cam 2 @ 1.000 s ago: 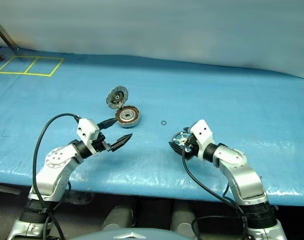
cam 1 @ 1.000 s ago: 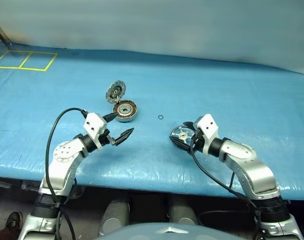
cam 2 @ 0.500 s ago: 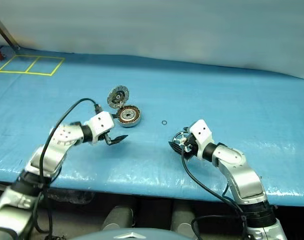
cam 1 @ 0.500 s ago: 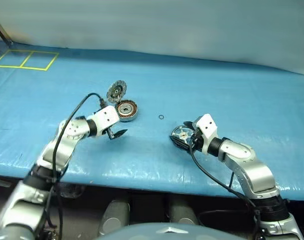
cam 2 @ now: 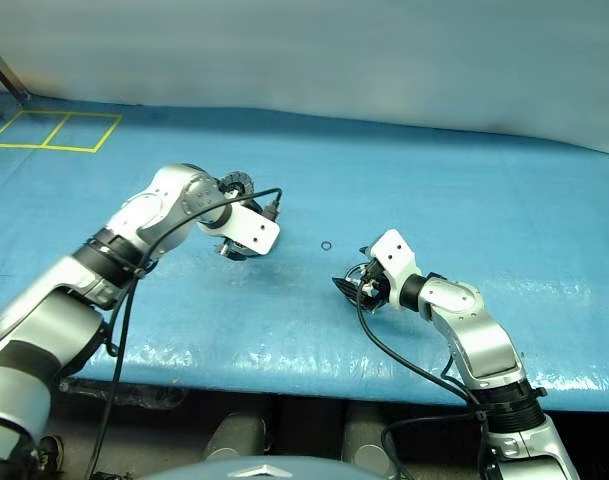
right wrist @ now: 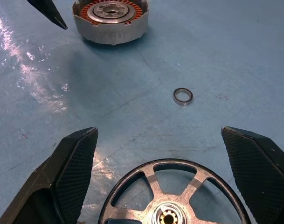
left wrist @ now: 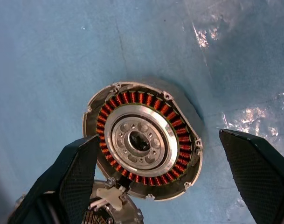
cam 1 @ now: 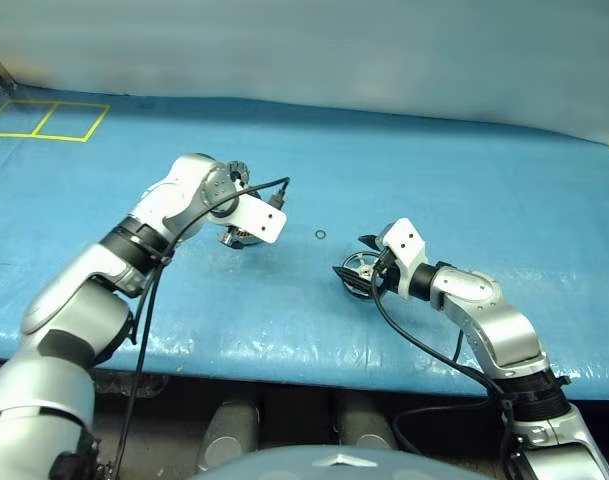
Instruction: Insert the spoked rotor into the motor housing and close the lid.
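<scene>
The motor housing (left wrist: pixel 142 140), a silver cup with copper windings, lies open-side up on the blue table. My left gripper (left wrist: pixel 155 140) points down over it, open, one finger on each side and clear of the rim. The lid (cam 2: pixel 236 184) stands tilted at the housing's far edge, partly hidden by my left arm. The spoked rotor (right wrist: pixel 174 200), black-rimmed with silver spokes, lies flat at centre right (cam 1: pixel 358 268). My right gripper (right wrist: pixel 158 133) is open around it, fingers (right wrist: pixel 76 158) wide of the rim and gripping nothing.
A small metal ring (cam 1: pixel 321 235) lies loose between the housing and the rotor. Yellow tape squares (cam 1: pixel 44 120) mark the far left corner. The blue sheet's front edge (cam 1: pixel 284 355) runs just below both arms.
My left arm has swung up and forward from the near side to above the housing, its wrist rolling so the gripper now points down. The right gripper has stayed by the rotor.
</scene>
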`<action>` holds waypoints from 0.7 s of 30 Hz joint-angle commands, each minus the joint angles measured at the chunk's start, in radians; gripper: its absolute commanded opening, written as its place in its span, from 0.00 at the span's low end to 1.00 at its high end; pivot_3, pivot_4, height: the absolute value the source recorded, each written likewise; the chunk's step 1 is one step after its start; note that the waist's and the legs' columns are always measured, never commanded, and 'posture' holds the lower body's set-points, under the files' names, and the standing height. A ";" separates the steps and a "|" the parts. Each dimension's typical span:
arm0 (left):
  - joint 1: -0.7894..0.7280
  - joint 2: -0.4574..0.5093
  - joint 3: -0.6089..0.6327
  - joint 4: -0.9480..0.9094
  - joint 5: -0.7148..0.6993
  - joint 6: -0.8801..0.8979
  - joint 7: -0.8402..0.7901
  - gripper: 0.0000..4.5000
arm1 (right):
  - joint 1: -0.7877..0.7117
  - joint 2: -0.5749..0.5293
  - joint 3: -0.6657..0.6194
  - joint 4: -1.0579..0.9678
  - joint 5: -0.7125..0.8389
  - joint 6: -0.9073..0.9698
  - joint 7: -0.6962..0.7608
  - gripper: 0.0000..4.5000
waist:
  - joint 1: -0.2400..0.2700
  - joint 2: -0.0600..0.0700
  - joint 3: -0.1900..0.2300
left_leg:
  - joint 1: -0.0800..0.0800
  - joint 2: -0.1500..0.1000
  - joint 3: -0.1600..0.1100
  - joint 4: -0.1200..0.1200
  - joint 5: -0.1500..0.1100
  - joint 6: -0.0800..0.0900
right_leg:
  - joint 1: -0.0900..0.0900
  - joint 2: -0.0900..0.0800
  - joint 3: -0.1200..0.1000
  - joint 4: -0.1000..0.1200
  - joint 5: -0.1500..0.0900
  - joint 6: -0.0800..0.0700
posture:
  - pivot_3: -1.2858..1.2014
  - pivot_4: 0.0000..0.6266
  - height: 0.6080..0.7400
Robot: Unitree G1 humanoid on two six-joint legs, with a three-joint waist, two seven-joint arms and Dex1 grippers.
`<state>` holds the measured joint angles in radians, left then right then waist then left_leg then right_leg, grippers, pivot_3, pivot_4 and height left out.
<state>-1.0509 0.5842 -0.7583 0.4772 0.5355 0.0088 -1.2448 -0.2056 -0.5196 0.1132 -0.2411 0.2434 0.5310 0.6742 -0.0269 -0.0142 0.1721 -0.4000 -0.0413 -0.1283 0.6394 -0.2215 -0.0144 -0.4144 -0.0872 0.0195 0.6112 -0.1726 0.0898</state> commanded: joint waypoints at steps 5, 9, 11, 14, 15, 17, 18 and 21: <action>-0.039 -0.056 -0.003 0.130 0.078 -0.073 0.020 1.00 | 0.014 -0.025 -0.025 -0.051 0.005 -0.002 0.001 0.99 | -0.005 0.000 0.000 | 0.000 0.000 0.000 0.002 0.000 0.000 | 0.000 0.000 0.000 0.001 0.000 0.000 | 0.52 0.24 1.00; -0.037 -0.058 0.008 0.148 0.094 -0.083 0.026 1.00 | 0.020 -0.026 -0.027 -0.058 0.006 0.000 -0.003 0.99 | -0.007 0.000 0.000 | 0.000 0.000 0.000 0.004 0.000 0.001 | 0.001 0.000 0.000 0.001 0.001 0.002 | 0.52 0.24 1.00; -0.031 -0.046 0.017 0.144 0.098 -0.088 0.023 1.00 | 0.022 -0.026 -0.027 -0.059 0.006 0.000 -0.003 0.99 | -0.010 0.000 0.000 | 0.000 0.000 0.000 0.005 0.000 0.001 | 0.002 0.000 0.000 0.002 0.001 0.002 | 0.52 0.24 1.00; -0.023 -0.027 0.038 0.124 0.089 -0.088 0.008 1.00 | 0.022 -0.025 -0.025 -0.056 0.006 0.000 -0.002 0.99 | -0.012 0.000 0.000 | 0.000 0.000 0.000 0.006 0.000 0.001 | 0.002 0.000 0.000 0.003 0.001 0.002 | 0.52 0.24 1.00; -0.023 -0.022 0.054 0.117 0.078 -0.079 0.012 1.00 | 0.020 -0.024 -0.023 -0.053 0.005 0.000 -0.002 0.99 | -0.013 0.000 0.000 | 0.000 0.000 0.000 0.006 0.000 0.001 | 0.001 0.000 0.000 0.003 0.001 0.002 | 0.52 0.24 1.00; -0.023 -0.012 0.079 0.105 0.065 -0.065 0.017 1.00 | 0.014 -0.023 -0.017 -0.048 0.004 0.000 0.000 0.99 | -0.013 0.000 0.000 | 0.000 0.000 0.000 0.006 0.000 0.001 | 0.001 0.000 0.000 0.003 0.001 0.002 | 0.52 0.24 1.00; -0.022 -0.007 0.086 0.101 0.063 -0.064 0.015 1.00 | 0.011 -0.022 -0.016 -0.045 0.003 0.000 0.001 0.99 | -0.013 0.000 0.000 | 0.000 0.000 0.000 0.006 0.000 0.001 | 0.001 0.000 0.000 0.003 0.001 0.002 | 0.52 0.24 1.00; -0.002 0.023 0.099 0.067 0.064 -0.065 -0.004 1.00 | 0.006 -0.020 -0.010 -0.040 0.002 0.001 0.004 0.99 | -0.011 0.000 0.000 | 0.000 0.000 0.000 0.006 0.000 0.001 | 0.001 0.000 0.000 0.003 0.001 0.002 | 0.52 0.24 1.00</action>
<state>-1.0546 0.5957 -0.6873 0.5812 0.6081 -0.0563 -1.2377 -0.1830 -0.5397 0.1112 -0.2593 0.2421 0.5347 0.6756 -0.0381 -0.0143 0.1725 -0.4001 -0.0414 -0.1286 0.6454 -0.2219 -0.0137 -0.4132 -0.0872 0.0200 0.6142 -0.1711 0.0922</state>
